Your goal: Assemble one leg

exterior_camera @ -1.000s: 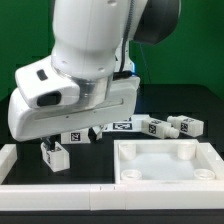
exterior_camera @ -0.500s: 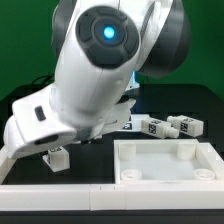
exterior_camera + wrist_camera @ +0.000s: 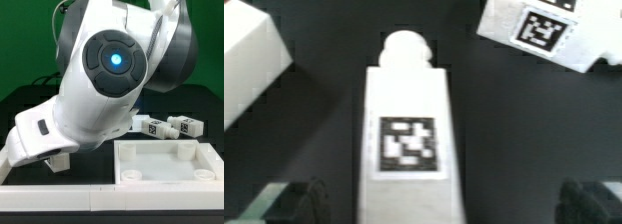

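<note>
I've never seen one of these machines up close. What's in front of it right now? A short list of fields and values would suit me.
arm: big white robot arm, fills most of the exterior view
claw: open, fingertips either side of a leg, not touching it
leg between the fingers: white post with a square tag, lying on the black table
other legs: two lying behind the panel, one to its left
panel: large white square, raised rim, corner holes
table: black

White panel [image 3: 165, 160] on black table [image 3: 195, 103]
</note>
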`<state>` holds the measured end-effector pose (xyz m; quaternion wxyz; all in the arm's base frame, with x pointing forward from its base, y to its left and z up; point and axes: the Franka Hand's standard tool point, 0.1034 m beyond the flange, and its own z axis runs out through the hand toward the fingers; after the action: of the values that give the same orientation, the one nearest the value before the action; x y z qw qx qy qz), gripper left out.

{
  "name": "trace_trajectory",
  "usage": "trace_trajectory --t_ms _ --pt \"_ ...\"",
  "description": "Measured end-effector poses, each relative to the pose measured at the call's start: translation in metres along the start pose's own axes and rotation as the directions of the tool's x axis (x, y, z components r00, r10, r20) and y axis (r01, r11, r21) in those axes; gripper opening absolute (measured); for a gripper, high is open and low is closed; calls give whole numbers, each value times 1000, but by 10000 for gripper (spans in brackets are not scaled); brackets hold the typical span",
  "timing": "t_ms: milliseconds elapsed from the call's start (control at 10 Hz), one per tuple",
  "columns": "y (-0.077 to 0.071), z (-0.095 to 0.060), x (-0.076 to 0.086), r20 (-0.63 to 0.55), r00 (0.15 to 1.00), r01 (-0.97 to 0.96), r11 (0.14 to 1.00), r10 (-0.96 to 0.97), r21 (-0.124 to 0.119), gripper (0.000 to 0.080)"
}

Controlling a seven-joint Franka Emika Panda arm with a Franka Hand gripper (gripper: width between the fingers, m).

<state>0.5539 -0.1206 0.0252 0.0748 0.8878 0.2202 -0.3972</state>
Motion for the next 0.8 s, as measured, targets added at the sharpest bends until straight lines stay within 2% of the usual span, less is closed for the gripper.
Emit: trace_trajectory --t_ms 100,200,300,800 --pt "6 -4 2 -22 998 -63 997 62 -37 648" --pt "6 -5 1 -32 993 -115 993 114 -35 648" --pt "5 -1 -1 -20 992 -125 992 125 -7 648" --pt "4 -1 -1 -13 992 -123 992 123 -12 648"
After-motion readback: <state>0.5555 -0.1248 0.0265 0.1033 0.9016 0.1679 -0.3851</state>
